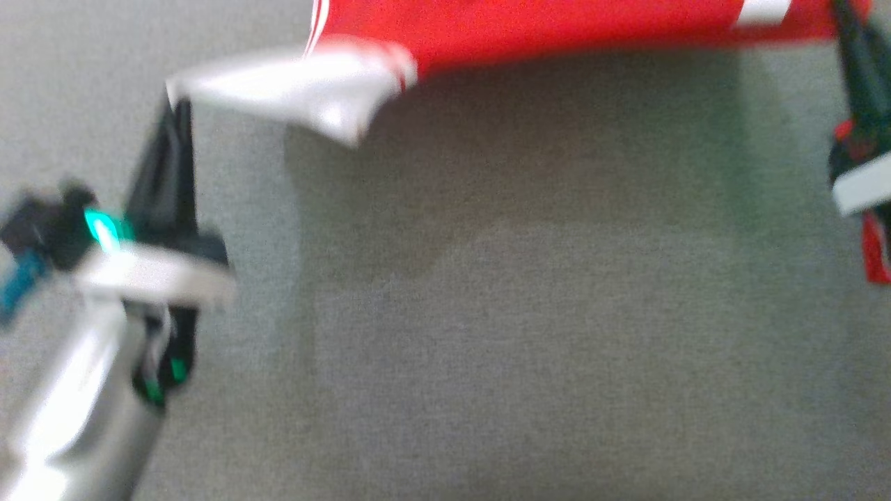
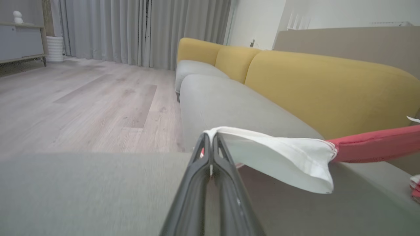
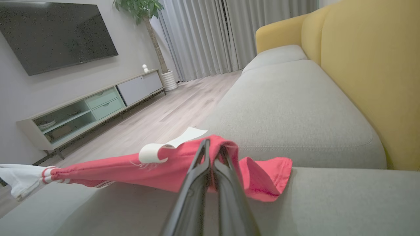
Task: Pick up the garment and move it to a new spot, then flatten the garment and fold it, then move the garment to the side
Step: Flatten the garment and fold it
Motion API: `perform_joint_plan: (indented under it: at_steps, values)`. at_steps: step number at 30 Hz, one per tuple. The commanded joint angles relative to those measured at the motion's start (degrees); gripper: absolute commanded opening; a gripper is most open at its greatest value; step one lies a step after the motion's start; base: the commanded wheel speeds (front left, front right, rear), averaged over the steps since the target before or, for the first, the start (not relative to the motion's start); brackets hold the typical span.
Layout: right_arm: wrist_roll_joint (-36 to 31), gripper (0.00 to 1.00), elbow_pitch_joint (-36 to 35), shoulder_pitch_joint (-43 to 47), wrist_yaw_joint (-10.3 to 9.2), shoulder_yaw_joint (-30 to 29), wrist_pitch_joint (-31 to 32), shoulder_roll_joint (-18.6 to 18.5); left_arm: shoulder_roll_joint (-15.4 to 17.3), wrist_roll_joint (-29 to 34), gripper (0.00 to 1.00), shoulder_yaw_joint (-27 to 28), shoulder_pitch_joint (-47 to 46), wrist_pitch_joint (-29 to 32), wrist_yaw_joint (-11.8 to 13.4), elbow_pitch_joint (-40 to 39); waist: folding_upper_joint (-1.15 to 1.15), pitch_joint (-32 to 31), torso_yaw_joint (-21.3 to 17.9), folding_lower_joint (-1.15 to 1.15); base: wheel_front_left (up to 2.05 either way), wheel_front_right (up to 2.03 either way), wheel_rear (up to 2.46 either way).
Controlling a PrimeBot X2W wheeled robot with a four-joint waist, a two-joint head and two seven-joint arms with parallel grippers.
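"So, left claw (image 2: 210, 139)?"
"Clamped tight on shirt (image 2: 279, 157), white end."
"Right claw (image 3: 213, 147)?"
"Pinched closed on the red end. Shirt hangs stretched between both claws, lifted off the grey seat (image 1: 487, 313), toward the yellow backrest (image 2: 328, 88)."

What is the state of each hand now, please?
Left hand: closed, holding the garment by its white end.
Right hand: closed, holding the garment's red edge.

The garment (image 1: 529, 28) is strung between the left gripper (image 2: 210, 139) and right gripper (image 3: 212, 146), a bar across the way. Beneath it the seat (image 1: 522, 348) lies open to a hand; the backrest (image 2: 328, 88) walls one side, the floor (image 2: 82, 105) side is free.
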Motion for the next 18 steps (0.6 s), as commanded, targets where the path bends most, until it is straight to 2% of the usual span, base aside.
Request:
perform_joint_plan:
  at_steps: [1,7,11,15,18]
  values:
    - [0.7,0.0,-1.9,2.7,-0.05,0.4,-0.2,-2.5,3.3,-0.1,0.0,2.2,1.9,0.1,1.4,-3.6,0.0,-2.8,-0.6,0.02,0.0,0.0,0.0]
    - [3.1,0.0,-5.4,11.8,-0.05,1.6,-0.2,-5.0,5.1,-2.0,0.0,2.2,19.5,0.7,7.8,-14.6,0.0,-6.6,-1.3,0.02,0.0,0.0,0.0]
    - [4.6,0.0,-7.8,18.1,-0.05,-0.9,-0.2,-6.3,5.3,-2.9,0.0,1.9,28.4,1.0,11.6,-21.1,0.0,-8.4,-1.5,0.02,0.0,0.0,0.0]
    - [5.3,0.0,-10.4,24.1,-0.05,-3.8,-0.2,-7.4,6.1,-4.2,0.0,1.8,34.1,2.0,13.6,-26.7,0.0,-9.0,-1.6,0.02,0.0,0.0,0.0]
    - [5.5,0.0,-11.6,26.6,-0.05,-5.0,-0.2,-7.4,5.2,-6.4,0.0,2.9,34.9,2.1,14.1,-28.9,0.0,-8.1,-1.9,0.02,0.0,0.0,0.0]
